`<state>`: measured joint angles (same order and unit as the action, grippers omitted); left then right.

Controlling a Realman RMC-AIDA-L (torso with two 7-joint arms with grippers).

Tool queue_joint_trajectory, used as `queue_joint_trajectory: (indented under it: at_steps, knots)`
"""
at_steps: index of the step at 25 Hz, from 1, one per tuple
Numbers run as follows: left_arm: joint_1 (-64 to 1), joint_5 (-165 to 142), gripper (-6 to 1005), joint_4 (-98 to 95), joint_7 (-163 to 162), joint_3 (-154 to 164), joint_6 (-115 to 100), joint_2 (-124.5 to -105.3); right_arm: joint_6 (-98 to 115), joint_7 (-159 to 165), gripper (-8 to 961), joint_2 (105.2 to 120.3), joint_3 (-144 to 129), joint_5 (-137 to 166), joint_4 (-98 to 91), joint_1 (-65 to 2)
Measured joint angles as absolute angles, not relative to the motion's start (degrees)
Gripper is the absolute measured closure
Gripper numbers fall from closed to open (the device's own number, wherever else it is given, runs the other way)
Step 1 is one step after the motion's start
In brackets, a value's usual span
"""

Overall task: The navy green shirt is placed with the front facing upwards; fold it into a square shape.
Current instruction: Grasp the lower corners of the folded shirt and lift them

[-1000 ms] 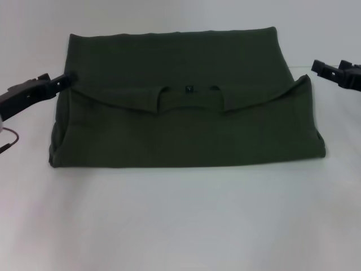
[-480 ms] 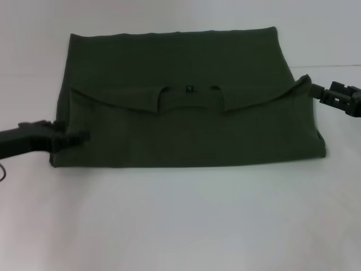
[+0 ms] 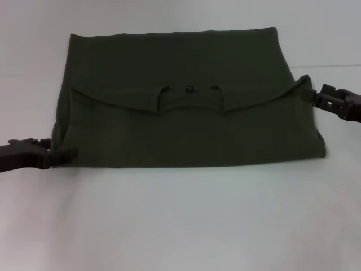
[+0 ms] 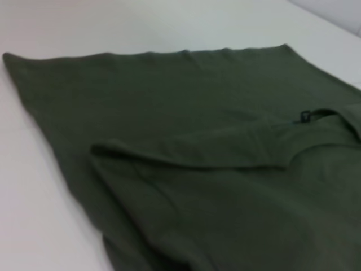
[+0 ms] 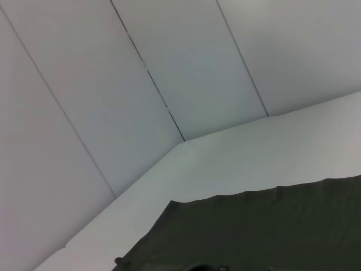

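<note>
— Where are the two pincers?

— The left pincer (image 3: 66, 156) is down low at the shirt's near left corner, its black tips right against the cloth where the folded edge meets the worktop (image 3: 180, 220). The tips are spread apart, so they do not pinch fabric.

— And the other one?

— The right pincer (image 3: 309, 95) is at the opposite side, farther back, its tip touching the raised corner of the folded-over layer. Again it is open, not clenched on the cloth.

— How does the shirt lie?

— The navy green shirt (image 3: 186, 113) sits in the middle of the white worktop, nearer the far edge than the near one, spread wide from left to right. Its top part is folded over onto the body, so only plain green cloth shows. The neck opening lies around the middle, with the small black label (image 3: 189, 88) in it. The folded layer's edge runs in a shallow curve from one pincer's side to the other.

— Anything more from close up?

— The left wrist view shows the shirt (image 4: 186, 186) with the fold lying as a soft ridge and the label (image 4: 305, 116) off to one side. The right wrist view shows the shirt's edge (image 5: 265, 231) on the worktop (image 5: 271, 152), with pale wall panels (image 5: 141, 84) behind.
</note>
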<state>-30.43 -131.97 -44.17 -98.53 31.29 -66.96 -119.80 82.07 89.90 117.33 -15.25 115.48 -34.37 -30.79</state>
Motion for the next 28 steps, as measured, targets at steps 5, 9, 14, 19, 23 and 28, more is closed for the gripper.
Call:
queue_joint_trajectory:
  at_steps: [5,9,14,19,23,28]
  knots:
    - [-30.54,-133.2,169,-43.14,-98.61,30.95,-65.11,-119.79,82.36,90.0,39,117.66,-15.06,115.49,-34.37,-30.88]
    - [-31.02,-133.64,170,-41.9,-98.62,31.15,-64.79,-119.65,82.55,90.56,39,117.68,-15.03,115.49,-34.37,-30.98]
    - [-31.27,-133.67,171,-41.5,-98.64,31.4,-64.6,-119.62,82.63,91.56,40,117.68,-15.03,115.49,-34.76,-31.09]
    - [-31.34,-133.68,172,-41.41,-98.67,31.44,-64.19,-119.62,82.68,91.58,40,117.74,-15.06,115.08,-34.84,-31.14]
    - [-31.63,-134.08,171,-40.49,-98.69,31.61,-63.06,-119.57,82.71,91.62,40,117.79,-15.15,114.72,-34.84,-31.09]
    - [-32.2,-134.94,173,-39.53,-98.75,31.66,-62.79,-119.46,82.71,91.84,40,117.78,-15.16,114.69,-34.84,-31.03]
